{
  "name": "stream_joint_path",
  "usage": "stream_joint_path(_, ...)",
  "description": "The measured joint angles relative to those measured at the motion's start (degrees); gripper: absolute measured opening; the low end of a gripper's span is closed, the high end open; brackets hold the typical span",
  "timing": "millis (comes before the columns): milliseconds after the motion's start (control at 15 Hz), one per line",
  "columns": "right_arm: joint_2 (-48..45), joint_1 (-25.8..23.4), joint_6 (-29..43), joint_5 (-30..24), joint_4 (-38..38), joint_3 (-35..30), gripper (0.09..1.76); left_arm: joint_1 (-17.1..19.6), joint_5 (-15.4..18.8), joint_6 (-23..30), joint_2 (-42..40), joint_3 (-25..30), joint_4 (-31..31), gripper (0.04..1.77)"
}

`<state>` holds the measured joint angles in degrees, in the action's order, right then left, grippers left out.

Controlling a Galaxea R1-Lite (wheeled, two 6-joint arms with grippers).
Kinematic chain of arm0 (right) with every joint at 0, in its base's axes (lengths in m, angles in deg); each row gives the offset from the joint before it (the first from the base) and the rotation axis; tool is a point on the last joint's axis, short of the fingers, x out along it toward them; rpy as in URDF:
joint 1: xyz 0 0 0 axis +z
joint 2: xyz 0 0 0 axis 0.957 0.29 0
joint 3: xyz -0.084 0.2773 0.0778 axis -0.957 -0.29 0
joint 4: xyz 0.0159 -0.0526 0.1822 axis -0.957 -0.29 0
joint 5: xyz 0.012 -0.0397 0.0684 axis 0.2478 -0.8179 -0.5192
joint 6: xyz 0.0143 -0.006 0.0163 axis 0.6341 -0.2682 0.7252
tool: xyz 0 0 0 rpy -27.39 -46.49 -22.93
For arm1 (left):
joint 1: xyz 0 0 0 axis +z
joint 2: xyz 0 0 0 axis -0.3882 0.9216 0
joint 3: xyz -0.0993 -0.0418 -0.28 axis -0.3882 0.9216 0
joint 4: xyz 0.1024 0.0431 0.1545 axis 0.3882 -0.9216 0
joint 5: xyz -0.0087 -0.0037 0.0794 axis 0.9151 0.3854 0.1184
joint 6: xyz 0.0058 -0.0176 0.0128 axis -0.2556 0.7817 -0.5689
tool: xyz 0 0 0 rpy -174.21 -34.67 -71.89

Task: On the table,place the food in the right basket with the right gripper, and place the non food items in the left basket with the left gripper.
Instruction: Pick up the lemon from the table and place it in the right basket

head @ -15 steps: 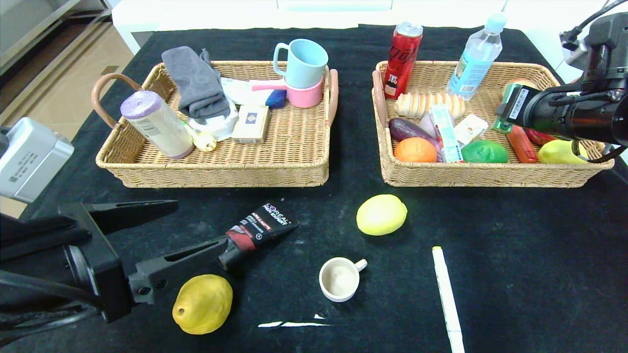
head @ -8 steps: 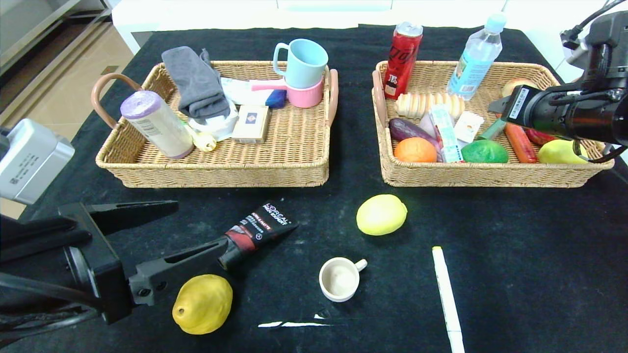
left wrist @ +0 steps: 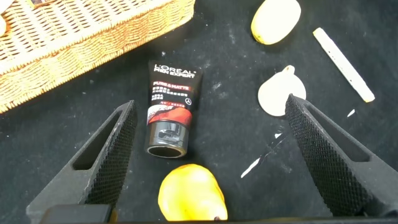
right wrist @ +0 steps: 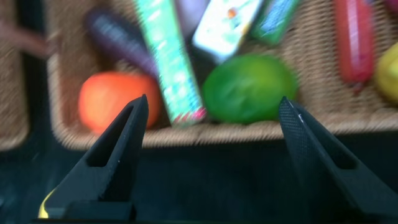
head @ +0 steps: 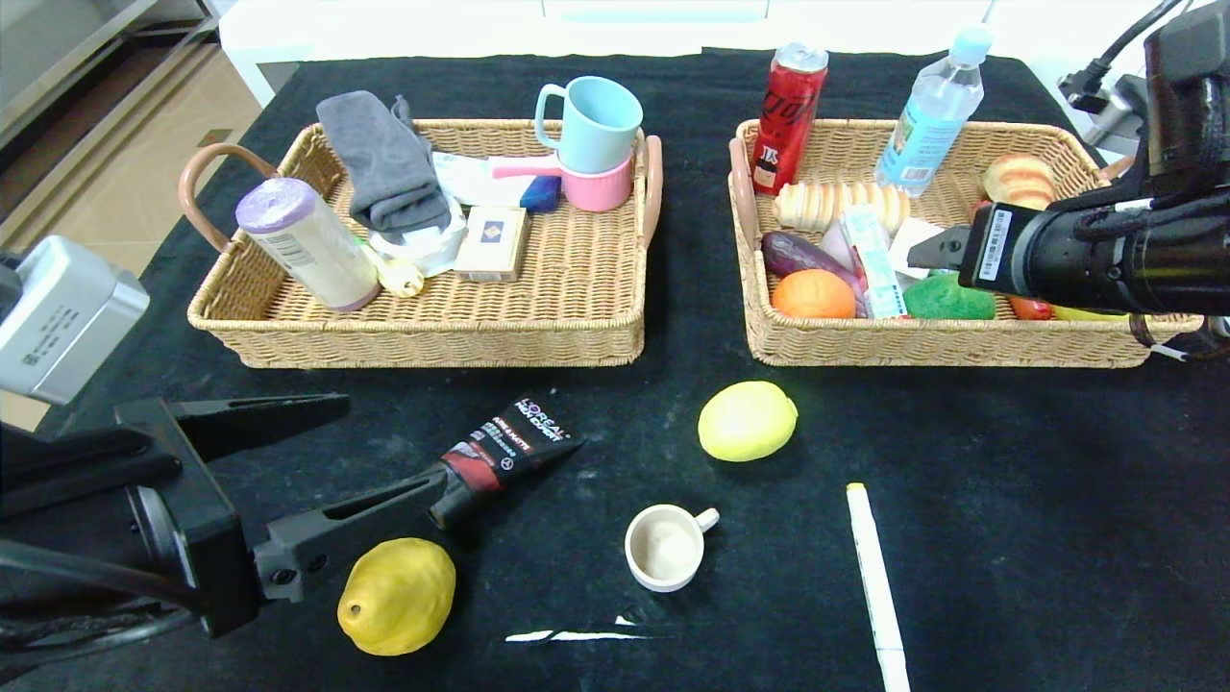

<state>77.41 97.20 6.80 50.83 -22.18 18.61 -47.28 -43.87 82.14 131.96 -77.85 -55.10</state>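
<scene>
Since a second ago the right hand has let go of the small green gum pack and drawn back toward the robot; its fingers now stand wide apart with nothing between them. It hangs over the near edge of the right basket, above the green fruit and the orange. The gum pack lies inside that basket just beyond the green fruit, beside a red sausage.

The left hand has not shifted. It waits low over the near left part of the table, fingers spread fully and empty. Between them lie the black and red cosmetic tube and, just below its cap, the bumpy yellow fruit.

On the cloth further right are the small cream cup, the smooth lemon and the long white marker pen, all apart from each other. The left basket sits behind, carrying mugs, a grey cloth and a purple-lidded bottle.
</scene>
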Motion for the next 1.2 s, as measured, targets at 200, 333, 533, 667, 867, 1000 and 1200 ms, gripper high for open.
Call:
stream_joint_path(200,-2.6,7.3,2.1,4.4,-2.0,-2.3,1.59,0.0,0.0,-0.3,-0.4,0.0,0.2,1.72)
stream_joint_path(333,-3.2,12.2,3.3,6.4,-2.4,-4.3,1.61,0.0,0.0,-0.8,-1.1,0.1,0.2,1.72)
stream_joint_path(533,-2.2,17.7,6.5,7.2,-2.9,-5.9,1.64,0.0,0.0,-1.0,-1.8,0.0,0.1,1.72)
stream_joint_path(667,-0.6,20.7,8.5,7.3,-4.0,-6.2,1.66,0.0,0.0,-1.1,-1.9,0.0,0.1,1.72)
stream_joint_path(867,2.0,22.8,9.3,8.3,-3.9,-6.2,1.67,0.0,0.0,-1.2,-2.0,0.0,0.1,1.72)
stream_joint_path(1000,3.7,24.3,9.4,10.1,-3.6,-6.0,1.68,0.0,0.0,-1.3,-2.1,0.0,0.2,1.72)
stream_joint_path(1200,6.7,26.4,9.4,12.3,-1.0,-4.4,1.69,0.0,0.0,-1.6,-2.2,0.0,0.3,1.72)
